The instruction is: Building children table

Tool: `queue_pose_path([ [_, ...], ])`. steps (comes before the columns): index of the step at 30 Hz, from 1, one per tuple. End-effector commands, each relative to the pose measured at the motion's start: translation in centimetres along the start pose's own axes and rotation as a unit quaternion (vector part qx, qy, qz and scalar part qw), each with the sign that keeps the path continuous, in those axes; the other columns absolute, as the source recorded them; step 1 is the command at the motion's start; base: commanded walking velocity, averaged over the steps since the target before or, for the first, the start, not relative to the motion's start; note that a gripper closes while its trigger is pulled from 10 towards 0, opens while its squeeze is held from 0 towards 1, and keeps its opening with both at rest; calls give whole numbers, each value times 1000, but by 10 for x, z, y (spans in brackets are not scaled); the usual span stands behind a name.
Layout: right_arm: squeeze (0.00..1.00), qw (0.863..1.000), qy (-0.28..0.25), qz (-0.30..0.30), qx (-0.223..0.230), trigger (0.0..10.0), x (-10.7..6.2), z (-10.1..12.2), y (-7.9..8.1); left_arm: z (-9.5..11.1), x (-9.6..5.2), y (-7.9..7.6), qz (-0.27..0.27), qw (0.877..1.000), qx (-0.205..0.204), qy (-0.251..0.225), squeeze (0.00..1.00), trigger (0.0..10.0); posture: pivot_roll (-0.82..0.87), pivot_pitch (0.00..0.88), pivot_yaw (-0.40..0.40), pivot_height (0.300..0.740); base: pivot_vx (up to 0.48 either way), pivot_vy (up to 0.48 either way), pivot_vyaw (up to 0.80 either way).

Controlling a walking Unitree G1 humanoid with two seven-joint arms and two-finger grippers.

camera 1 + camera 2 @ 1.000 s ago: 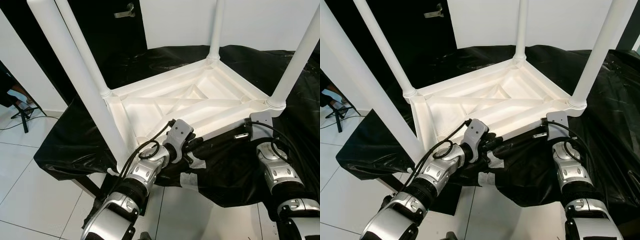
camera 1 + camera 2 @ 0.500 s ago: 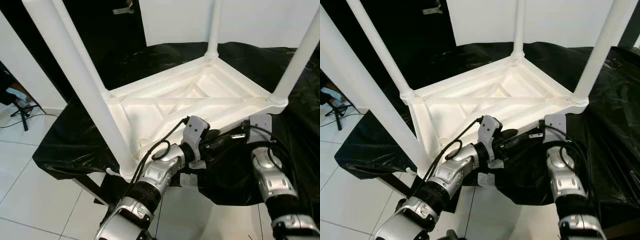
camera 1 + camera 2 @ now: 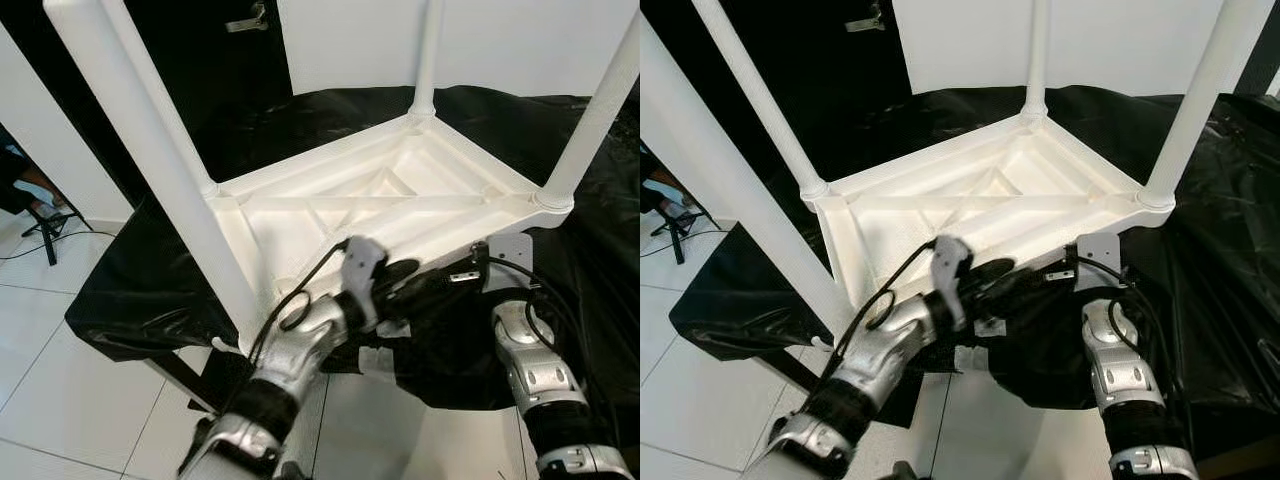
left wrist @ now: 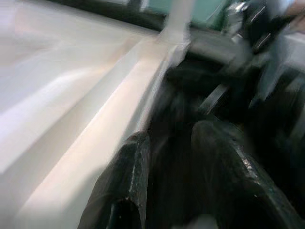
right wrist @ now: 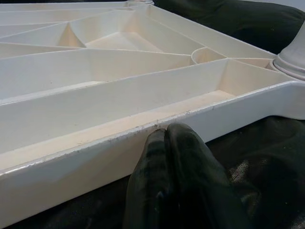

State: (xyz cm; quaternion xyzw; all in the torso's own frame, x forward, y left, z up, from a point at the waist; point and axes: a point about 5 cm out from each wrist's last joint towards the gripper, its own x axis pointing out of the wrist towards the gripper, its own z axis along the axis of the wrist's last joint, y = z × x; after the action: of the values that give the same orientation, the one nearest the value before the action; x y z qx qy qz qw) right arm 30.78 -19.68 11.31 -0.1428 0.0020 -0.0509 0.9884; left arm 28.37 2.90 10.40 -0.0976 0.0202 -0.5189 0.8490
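Children's table point(image 3: 400, 200) lies upside down on black cloth point(image 3: 150, 290), four legs up. Right gripper point(image 5: 164, 143), fingers pressed together, touches near rim, probably to push. Left gripper point(image 4: 167, 157), blurred, slightly spread beside the rim.

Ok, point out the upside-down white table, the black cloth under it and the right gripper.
White table point(image 3: 400, 200): left eye view, ribbed underside.
Black cloth point(image 3: 140, 290): left eye view, bare part hanging at the left.
Right gripper point(image 5: 164, 136): right wrist view, fingertips pressed together at the table's rim.
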Motion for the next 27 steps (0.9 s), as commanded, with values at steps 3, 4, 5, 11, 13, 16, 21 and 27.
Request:
queue_pose_path([
  [3, 0, 1000, 0, 12, 2, 10000, -1, 3, 6, -1, -9, -10, -98, 995, 0, -2, 0, 10000, 59, 0, 93, 740, 0, 0, 0],
  [4, 0, 1000, 0, 12, 2, 10000, -1, 3, 6, -1, -9, -10, -98, 995, 0, -2, 0, 10000, 59, 0, 93, 740, 0, 0, 0],
  [5, 0, 1000, 0, 12, 2, 10000, -1, 4, 5, -2, -9, -8, -80, 997, 4, 0, 0, 10000, 60, 0, 93, 740, 0, 0, 0],
  [11, 0, 1000, 1, 13, 2, 10000, 0, 4, 4, 0, 0, 9, 23, 997, 55, 39, 0, 10000, 61, 0, 92, 740, 0, 0, 0],
  [13, 0, 1000, 2, 13, 2, 10000, 0, 4, 4, 1, 1, 11, 34, 997, 59, 44, 0, 10000, 61, 0, 92, 740, 0, 0, 0],
  [16, 0, 1000, 5, 16, 1, 10000, 0, 4, 4, 13, 12, 13, 48, 994, 83, 54, 0, 10000, 62, 0, 90, 740, 0, 0, 0],
  [21, 0, 1000, 3, 19, 5, 10000, 0, 6, 7, 28, 26, 12, 37, 989, 125, 65, 255, 10000, 54, 0, 95, 740, 0, 0, 0],
  [27, 0, 1000, 5, 17, 11, 10000, -3, 5, 8, 17, 23, 3, -25, 982, 146, 121, 612, 10000, 51, 0, 98, 740, 0, 0, 0],
])
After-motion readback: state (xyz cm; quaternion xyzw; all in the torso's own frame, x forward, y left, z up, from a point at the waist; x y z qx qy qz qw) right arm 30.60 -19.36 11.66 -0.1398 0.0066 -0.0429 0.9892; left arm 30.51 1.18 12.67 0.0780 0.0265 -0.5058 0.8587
